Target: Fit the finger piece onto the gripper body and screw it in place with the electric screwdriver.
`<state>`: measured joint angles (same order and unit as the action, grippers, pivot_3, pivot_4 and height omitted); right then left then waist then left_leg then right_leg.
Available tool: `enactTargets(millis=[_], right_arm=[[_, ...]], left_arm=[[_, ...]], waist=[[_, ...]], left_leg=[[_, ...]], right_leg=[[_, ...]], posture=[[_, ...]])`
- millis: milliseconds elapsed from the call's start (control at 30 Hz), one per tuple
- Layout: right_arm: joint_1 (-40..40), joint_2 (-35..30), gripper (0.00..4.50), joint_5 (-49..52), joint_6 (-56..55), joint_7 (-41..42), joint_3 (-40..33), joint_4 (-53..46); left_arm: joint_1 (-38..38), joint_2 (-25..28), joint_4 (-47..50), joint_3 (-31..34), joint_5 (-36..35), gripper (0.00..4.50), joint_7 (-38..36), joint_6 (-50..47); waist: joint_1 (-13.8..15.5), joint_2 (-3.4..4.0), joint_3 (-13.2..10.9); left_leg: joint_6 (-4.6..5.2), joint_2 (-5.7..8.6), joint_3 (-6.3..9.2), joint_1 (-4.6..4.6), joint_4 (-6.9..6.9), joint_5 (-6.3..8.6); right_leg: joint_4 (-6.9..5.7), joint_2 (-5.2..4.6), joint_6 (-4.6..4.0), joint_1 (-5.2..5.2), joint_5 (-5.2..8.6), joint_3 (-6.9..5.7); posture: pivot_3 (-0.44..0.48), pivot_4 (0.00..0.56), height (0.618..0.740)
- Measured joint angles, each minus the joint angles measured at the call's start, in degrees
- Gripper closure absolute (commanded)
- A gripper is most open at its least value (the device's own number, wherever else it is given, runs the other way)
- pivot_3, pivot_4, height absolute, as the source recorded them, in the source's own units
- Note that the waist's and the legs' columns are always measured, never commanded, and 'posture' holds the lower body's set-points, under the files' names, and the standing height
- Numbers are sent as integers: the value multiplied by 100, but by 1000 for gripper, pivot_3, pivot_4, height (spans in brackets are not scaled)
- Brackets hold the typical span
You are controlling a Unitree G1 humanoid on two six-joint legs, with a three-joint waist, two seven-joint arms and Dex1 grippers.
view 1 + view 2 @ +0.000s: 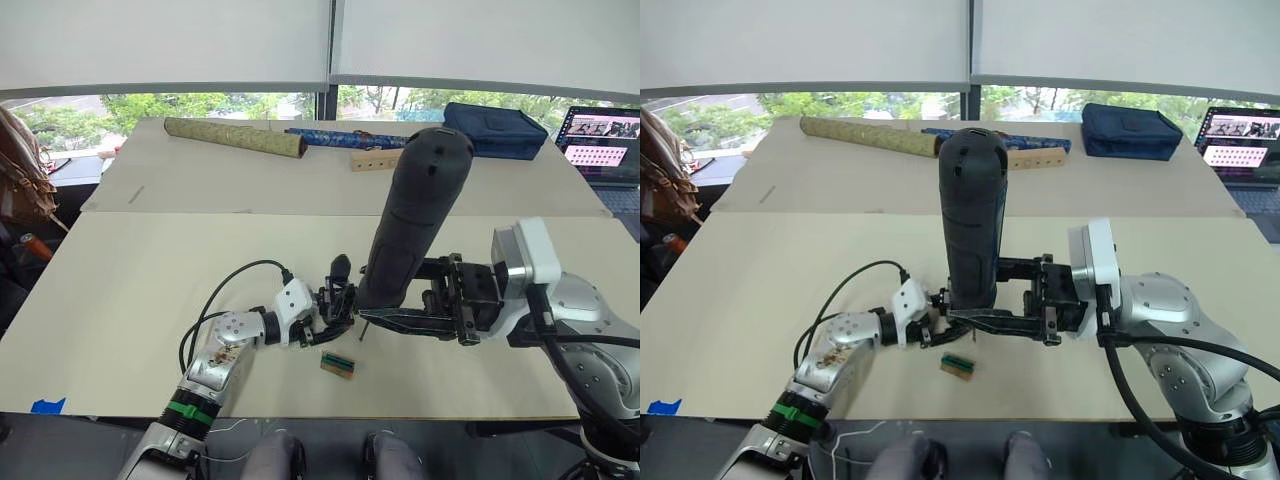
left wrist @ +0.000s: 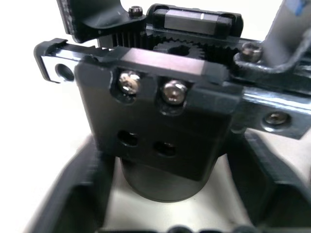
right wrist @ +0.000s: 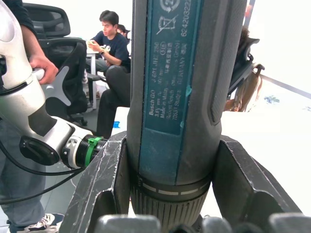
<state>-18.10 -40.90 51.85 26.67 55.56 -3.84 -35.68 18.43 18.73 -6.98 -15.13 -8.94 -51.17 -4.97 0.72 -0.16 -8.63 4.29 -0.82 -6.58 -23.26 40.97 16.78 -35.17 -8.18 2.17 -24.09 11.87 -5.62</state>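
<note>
The step in hand looks like the screwing. The right hand [image 1: 975,322] grips the electric screwdriver [image 1: 971,215] near its lower end, fingers closed on both sides of it, and holds it upright with the thin metal bit pointing down. Just beside it, the left hand [image 1: 338,308] is closed on the gripper body [image 2: 160,121], a black blocky part with toothed rails, two bright screws and two empty holes. The pointed finger piece [image 1: 341,268] stands up from this body. The next move probably needs the bit aligned exactly with a screw head. The screwdriver is matte black, thick and round-ended. A small tan-and-green block [image 1: 338,365] lies on the beige counter [image 1: 120,330] near the left hand.
</note>
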Motion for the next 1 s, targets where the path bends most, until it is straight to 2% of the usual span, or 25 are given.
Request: enactTargets(millis=[167, 533, 833, 900, 1000], right_arm=[[5, -39, 2561, 4, 0, 8, -9, 0], [131, -202, 2561, 124, 11, 63, -159, -73], [151, -230, 2561, 176, 133, 66, -161, -93], [151, -229, 2561, 240, 134, 69, -161, -93], [151, -230, 2561, 268, 135, 75, -162, -95]], left_arm=[[68, 126, -152, -7, -18, 2163, -263, 237], [1217, 343, -1859, -46, -170, 2163, -2046, 1091], [1468, 208, -2534, -14, -160, 2163, -2258, 1657], [1458, 185, -2544, 3, -159, 1068, -2209, 1627], [1424, 204, -2530, 88, -89, 18, -2000, 1612]], waist=[[-10, 0, 0], [-13, -1, 0], [-5, -2, 0], [-5, -2, 0], [-5, -2, 1]], left_leg=[[-1, -1, -1, 1, -1, 0], [-1, 0, -4, -2, 1, -1], [2, -1, 0, -2, 13, 0], [4, -2, 1, -2, 16, 2], [5, -3, 3, -1, 21, 3]], right_leg=[[1, 1, 0, -1, 0, -1], [4, 9, 0, -2, 0, -1], [1, 9, 0, 5, -1, 1], [-3, 9, 1, 4, -3, 3], [-10, 9, 0, 3, -4, 4]], posture=[[0, 150, 740], [0, 150, 740], [0, 150, 740], [0, 150, 740], [0, 150, 740]])
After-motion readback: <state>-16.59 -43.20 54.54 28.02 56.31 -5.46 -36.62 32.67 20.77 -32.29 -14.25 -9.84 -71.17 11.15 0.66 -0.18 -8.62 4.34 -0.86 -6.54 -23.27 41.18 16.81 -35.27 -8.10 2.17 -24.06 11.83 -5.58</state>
